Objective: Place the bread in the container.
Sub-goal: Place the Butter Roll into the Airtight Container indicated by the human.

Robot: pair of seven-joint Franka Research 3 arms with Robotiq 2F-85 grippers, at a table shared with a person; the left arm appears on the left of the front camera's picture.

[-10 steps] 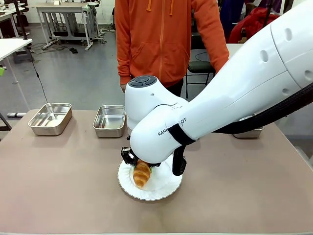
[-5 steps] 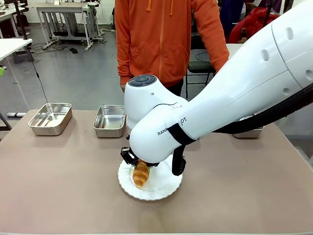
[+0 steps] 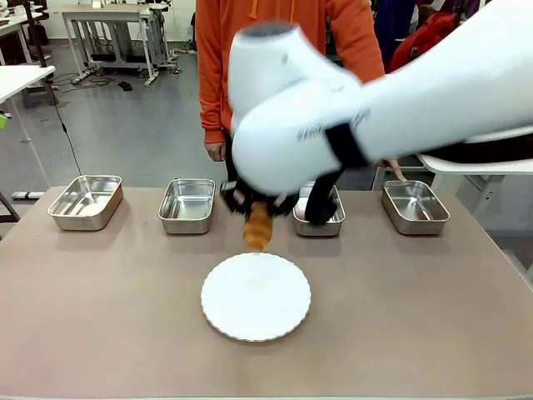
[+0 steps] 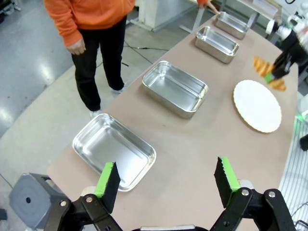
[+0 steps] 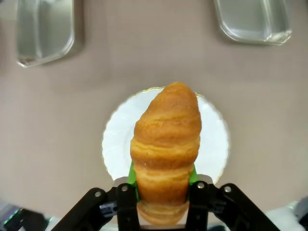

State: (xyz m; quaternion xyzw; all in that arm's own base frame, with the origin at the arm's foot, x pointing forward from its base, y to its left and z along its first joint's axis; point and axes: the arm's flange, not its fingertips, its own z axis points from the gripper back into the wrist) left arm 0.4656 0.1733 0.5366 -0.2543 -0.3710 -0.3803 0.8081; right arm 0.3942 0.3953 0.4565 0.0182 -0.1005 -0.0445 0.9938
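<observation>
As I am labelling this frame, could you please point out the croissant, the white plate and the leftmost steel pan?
croissant [image 5: 166, 139], right wrist view, on its ridged middle.
white plate [image 3: 256, 297], front view, on its bare centre.
leftmost steel pan [image 3: 84, 200], front view, on its bare floor.

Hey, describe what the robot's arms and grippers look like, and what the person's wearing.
The right arm is smooth, rounded white, with a black band, blurred dark lettering and a thick black cable beneath. The left gripper and right gripper are black with bright green pads. The person wears a long-sleeved orange hoodie and dark trousers.
</observation>
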